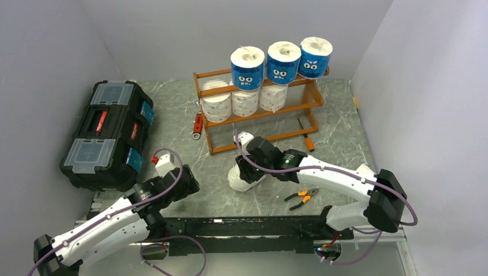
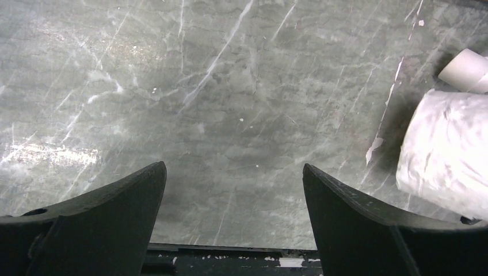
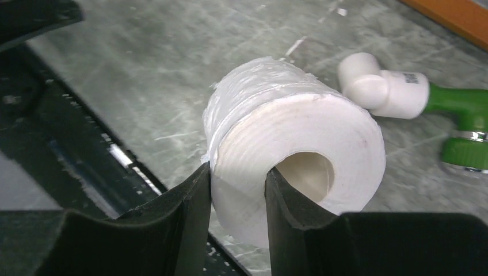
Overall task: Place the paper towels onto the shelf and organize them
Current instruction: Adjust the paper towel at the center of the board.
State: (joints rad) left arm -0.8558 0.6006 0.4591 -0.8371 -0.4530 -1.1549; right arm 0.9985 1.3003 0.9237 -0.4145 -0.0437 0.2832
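Jaws of the right gripper (image 3: pixel 237 172) pinch the wall of the white roll (image 3: pixel 299 144), one finger in its core, shelf (image 1: pixel 288 109) at twelve o'clock.

Six rolls (image 1: pixel 248 68) on shelf (image 1: pixel 288 109), toolbox (image 1: pixel 106 135) left, loose roll (image 1: pixel 238 180) in front

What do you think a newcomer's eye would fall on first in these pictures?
The three blue rolls with cartoon faces stand out first, lined along the top tier of the shelf at the back of the table. Next is the right claw near the front, pinching the wall of a plain white roll with one finger in its core. The black toolbox sits at the left.
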